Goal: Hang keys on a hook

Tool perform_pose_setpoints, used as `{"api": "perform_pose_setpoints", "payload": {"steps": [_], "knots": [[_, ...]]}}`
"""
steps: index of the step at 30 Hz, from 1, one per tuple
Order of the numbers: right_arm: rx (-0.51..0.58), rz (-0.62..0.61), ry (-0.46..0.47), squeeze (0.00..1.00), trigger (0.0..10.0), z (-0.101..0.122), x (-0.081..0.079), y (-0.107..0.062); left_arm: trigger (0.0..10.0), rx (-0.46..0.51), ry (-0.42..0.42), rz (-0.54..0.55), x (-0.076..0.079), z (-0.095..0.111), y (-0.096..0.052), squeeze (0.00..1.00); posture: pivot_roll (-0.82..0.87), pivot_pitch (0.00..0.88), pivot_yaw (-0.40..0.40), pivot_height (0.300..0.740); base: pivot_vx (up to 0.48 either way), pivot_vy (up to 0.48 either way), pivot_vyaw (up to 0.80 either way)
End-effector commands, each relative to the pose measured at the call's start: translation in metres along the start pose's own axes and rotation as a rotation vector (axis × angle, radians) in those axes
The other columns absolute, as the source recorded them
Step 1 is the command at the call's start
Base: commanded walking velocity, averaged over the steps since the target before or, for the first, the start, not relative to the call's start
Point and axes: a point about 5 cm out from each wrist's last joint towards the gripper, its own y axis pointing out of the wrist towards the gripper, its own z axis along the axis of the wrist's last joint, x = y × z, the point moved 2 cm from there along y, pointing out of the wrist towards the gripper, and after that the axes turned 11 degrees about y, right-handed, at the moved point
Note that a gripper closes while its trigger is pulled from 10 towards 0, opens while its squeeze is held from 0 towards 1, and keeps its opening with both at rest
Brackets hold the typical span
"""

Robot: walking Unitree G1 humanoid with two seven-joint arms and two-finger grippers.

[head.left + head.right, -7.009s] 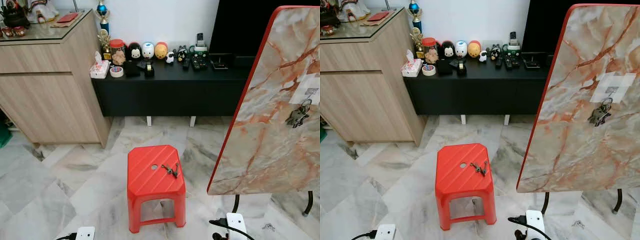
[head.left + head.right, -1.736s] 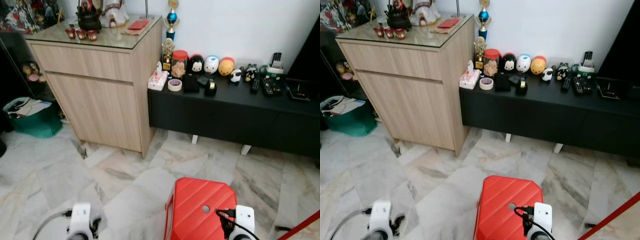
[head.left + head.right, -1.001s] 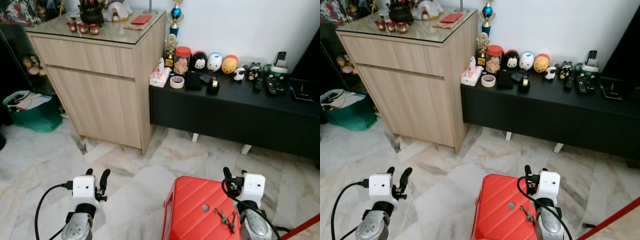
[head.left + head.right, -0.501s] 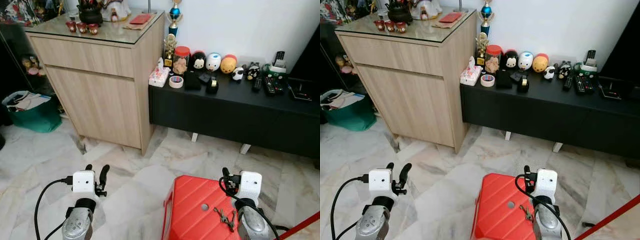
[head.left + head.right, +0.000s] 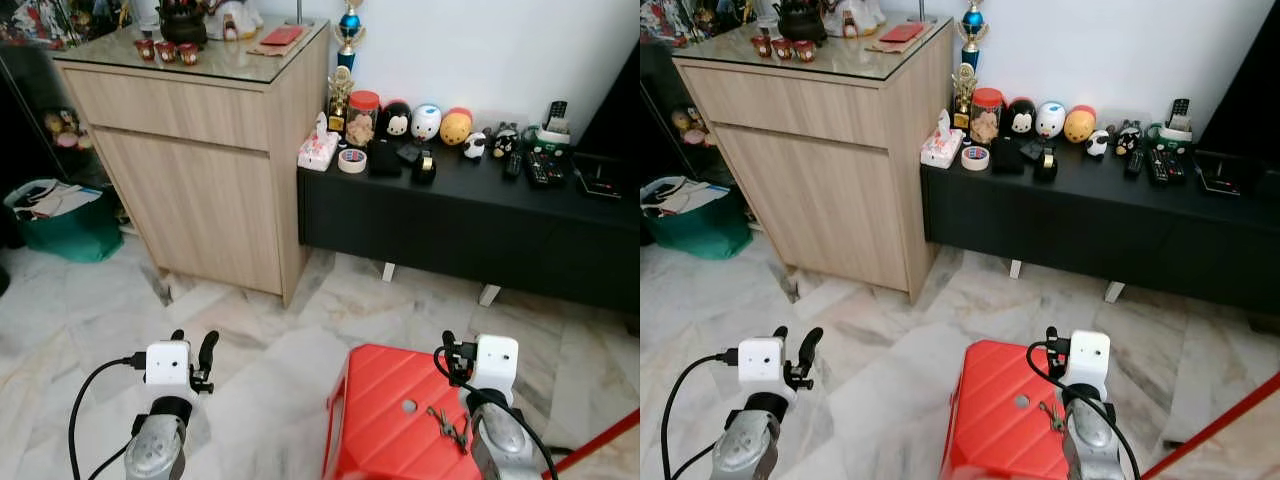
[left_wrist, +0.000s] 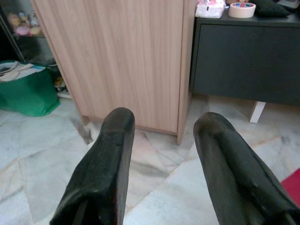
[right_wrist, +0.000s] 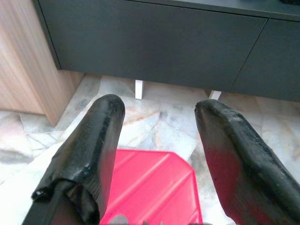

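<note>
- Hovering over the red stool, the right gripper has crept slightly nearer in the last half second, fingers spread wide apart and empty.
- The keys lie on the stool top, at about nine o'clock of the right wrist, just beside it, not yet grasped.
- The left gripper stays raised over the marble floor, fingers apart, empty.
- Judgement: pickup is imminent; hanging comes later.
</note>
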Motion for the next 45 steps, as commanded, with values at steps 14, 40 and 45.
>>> {"api": "perform_pose_setpoints", "payload": {"steps": [14,40,45], "knots": [[-0.012,0.021,-0.016,0.00,10.0,-0.001,-0.006,0.002,10.0,-0.021,0.019,0.002,-0.005,-0.002,0.003,0.00,0.03,0.000,-0.035,0.650,0.000,0.000,0.00],[-0.064,0.000,-0.054,0.00,10.0,-0.010,-0.002,0.000,10.0,-0.053,-0.020,-0.043,0.008,-0.006,0.005,0.00,0.03,0.000,-0.030,0.617,0.000,0.000,0.00],[-0.084,-0.014,-0.078,0.00,10.0,-0.013,0.001,0.000,10.0,-0.055,-0.016,-0.057,0.009,-0.006,0.005,0.00,0.03,0.000,-0.032,0.617,0.000,0.000,0.00]]}}
